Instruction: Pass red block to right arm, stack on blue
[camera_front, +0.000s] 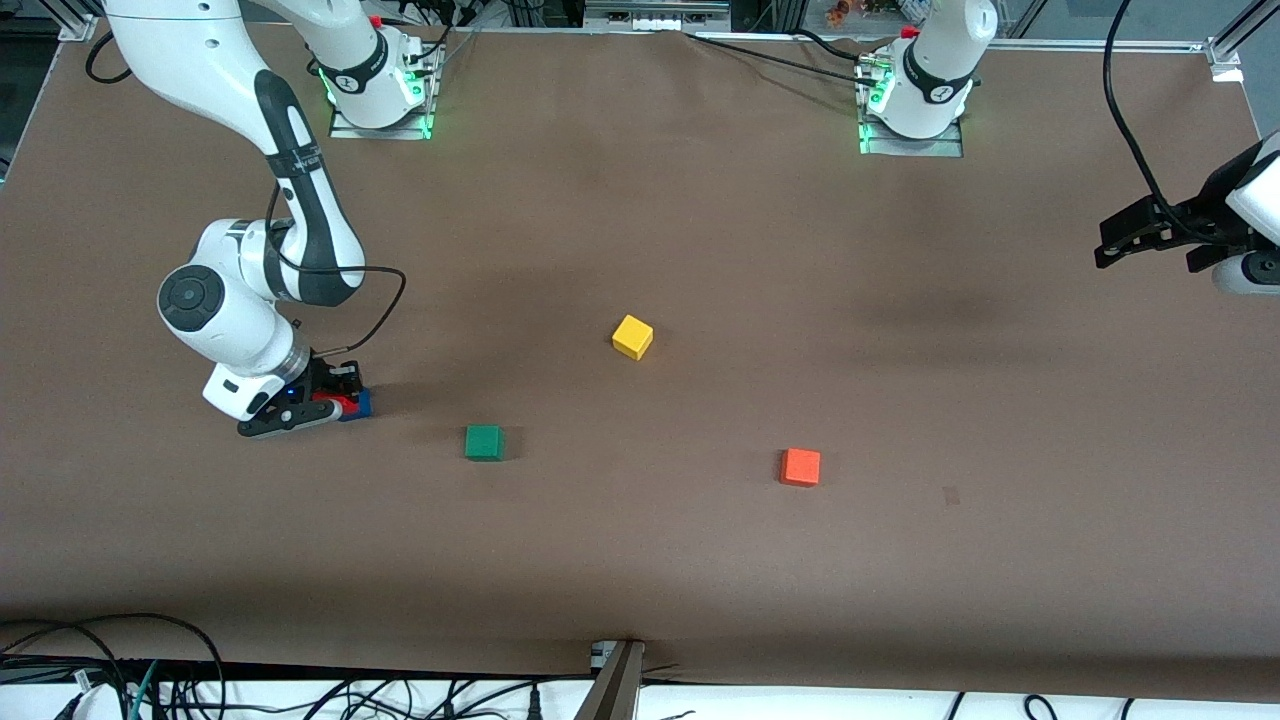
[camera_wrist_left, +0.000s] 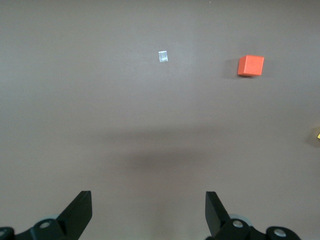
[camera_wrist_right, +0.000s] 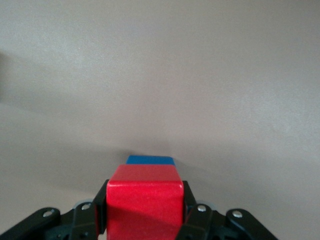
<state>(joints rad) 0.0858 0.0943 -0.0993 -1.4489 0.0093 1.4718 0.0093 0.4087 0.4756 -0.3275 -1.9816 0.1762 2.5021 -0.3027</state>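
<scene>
My right gripper (camera_front: 335, 403) is low over the table at the right arm's end, shut on the red block (camera_front: 344, 404). In the right wrist view the red block (camera_wrist_right: 145, 200) fills the gap between the black fingers (camera_wrist_right: 101, 205) of the right gripper (camera_wrist_right: 145, 212). The blue cube (camera_front: 363, 402) sits under the red one, and only its top edge (camera_wrist_right: 150, 160) shows past the red block. I cannot tell whether the two touch. My left gripper (camera_front: 1150, 250) waits high at the left arm's end, open and holding nothing (camera_wrist_left: 148, 212).
A yellow cube (camera_front: 632, 336) lies mid-table. A green cube (camera_front: 485, 442) and an orange cube (camera_front: 800, 467) lie nearer the front camera. The orange cube (camera_wrist_left: 250, 65) and a small tape patch (camera_wrist_left: 163, 56) show under the left wrist.
</scene>
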